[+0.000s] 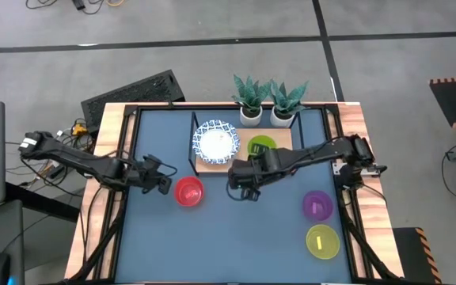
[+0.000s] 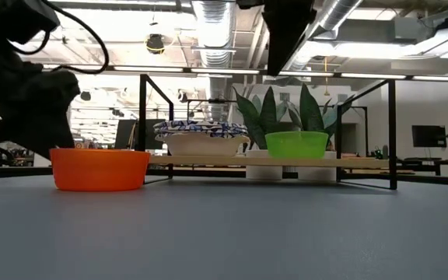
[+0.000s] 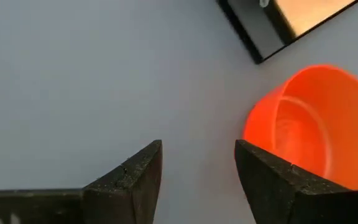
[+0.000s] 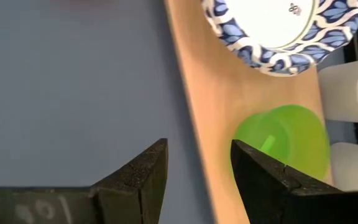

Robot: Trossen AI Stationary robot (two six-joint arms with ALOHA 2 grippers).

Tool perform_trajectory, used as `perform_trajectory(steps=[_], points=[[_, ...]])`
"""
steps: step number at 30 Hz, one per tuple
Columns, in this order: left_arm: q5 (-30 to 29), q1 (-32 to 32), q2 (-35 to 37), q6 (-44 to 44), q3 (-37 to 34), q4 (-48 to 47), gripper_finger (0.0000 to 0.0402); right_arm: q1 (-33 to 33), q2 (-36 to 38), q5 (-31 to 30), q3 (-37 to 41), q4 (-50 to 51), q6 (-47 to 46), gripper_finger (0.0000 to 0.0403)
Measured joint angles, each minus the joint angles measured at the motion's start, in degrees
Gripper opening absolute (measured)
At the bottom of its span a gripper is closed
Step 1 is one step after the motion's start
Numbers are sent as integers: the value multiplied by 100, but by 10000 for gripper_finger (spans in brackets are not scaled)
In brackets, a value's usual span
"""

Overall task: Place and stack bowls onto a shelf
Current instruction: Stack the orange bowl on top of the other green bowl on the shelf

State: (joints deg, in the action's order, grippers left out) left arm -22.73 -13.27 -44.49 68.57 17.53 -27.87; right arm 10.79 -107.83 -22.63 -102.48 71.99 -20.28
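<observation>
The shelf [image 1: 279, 136] is a light-wood board in a black wire frame at the table's far side. On it sit a stack of white bowls with blue rims [image 1: 216, 141] [image 2: 201, 135] and the green bowl [image 1: 261, 146] [image 4: 288, 142]. The red bowl [image 1: 188, 191] [image 3: 312, 124] stands on the table in front of the shelf's left end. The purple bowl [image 1: 317, 204] and the yellow bowl [image 1: 322, 241] stand near the right edge. My left gripper [image 1: 165, 180] [image 3: 197, 146] is open just left of the red bowl. My right gripper [image 1: 240, 192] [image 4: 197, 144] is open above the table, near the shelf's front edge.
Two small white pots with plants [image 1: 266, 115] stand right behind the shelf. The shelf's black frame posts [image 2: 142, 128] rise at its corners. The table's wooden border [image 1: 109, 158] and black rails run along both sides. Bare blue tabletop [image 1: 236, 245] lies toward the near edge.
</observation>
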Motion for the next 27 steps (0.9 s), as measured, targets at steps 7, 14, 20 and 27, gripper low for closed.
perform_trajectory(steps=[7,14,20,27], points=[[1165,-24,-1014,-45,-181,2746,119,279,0,0,0,90,-233,200],[2250,59,-2707,-975,-64,6879,46,392,-2,21,0,18,-325,200],[3388,185,-3225,-756,230,7554,14,712,-2,358,0,-1173,481,200],[4310,131,-2149,-489,250,7512,9,879,-221,670,2,-2803,1625,200]])
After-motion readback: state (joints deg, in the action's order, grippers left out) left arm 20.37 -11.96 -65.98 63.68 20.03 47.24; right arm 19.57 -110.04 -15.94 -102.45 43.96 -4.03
